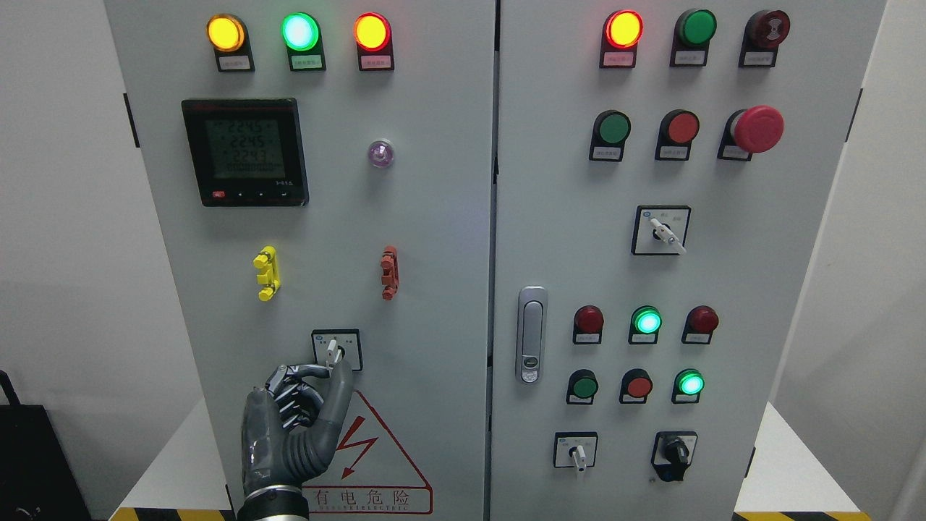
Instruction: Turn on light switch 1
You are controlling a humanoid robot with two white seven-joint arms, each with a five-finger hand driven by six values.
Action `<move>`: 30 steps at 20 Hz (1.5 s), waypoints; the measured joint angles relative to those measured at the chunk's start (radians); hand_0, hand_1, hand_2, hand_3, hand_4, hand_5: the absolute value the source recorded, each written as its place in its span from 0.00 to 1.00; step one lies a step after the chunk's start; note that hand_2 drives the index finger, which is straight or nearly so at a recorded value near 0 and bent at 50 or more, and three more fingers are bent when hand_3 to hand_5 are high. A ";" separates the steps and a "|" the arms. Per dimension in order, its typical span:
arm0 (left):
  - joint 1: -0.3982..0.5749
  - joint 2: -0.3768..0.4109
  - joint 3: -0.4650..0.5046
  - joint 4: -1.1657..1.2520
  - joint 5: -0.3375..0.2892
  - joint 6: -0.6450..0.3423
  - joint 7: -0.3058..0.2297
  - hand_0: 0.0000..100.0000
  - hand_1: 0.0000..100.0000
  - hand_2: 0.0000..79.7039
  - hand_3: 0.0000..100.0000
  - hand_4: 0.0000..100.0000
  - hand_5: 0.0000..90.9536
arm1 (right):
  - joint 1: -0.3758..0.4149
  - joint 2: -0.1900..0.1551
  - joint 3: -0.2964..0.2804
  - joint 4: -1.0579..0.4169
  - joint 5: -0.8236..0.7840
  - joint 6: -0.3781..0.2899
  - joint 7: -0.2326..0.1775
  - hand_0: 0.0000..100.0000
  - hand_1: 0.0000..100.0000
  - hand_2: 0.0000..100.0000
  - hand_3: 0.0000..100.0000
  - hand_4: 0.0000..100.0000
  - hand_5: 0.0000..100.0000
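A rotary switch (331,350) with a white lever knob sits in a square black-framed plate low on the left cabinet door (434,239). The lever stands about upright. My left hand (333,367) comes up from the bottom edge. Its thumb on the right and index finger on the left pinch the lower end of the lever, and the other fingers are curled below. The hand covers the bottom of the switch plate. The right arm is out of view.
A red warning triangle (376,449) is right of my wrist. Above are yellow (266,273) and red (389,272) clips, a digital meter (244,152) and lit lamps. The right door carries a handle (532,334), buttons and more rotary switches (576,450).
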 measured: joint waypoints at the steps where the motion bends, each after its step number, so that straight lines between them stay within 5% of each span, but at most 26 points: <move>1: -0.001 0.000 0.000 0.000 0.000 0.003 0.000 0.23 0.47 0.66 0.92 0.92 0.92 | 0.000 0.000 0.000 0.000 0.000 0.000 0.000 0.05 0.00 0.00 0.00 0.00 0.00; 30: -0.034 -0.004 -0.001 0.001 -0.004 0.055 -0.003 0.29 0.42 0.71 0.96 0.94 0.93 | 0.000 0.000 0.000 0.000 0.000 0.000 -0.001 0.05 0.00 0.00 0.00 0.00 0.00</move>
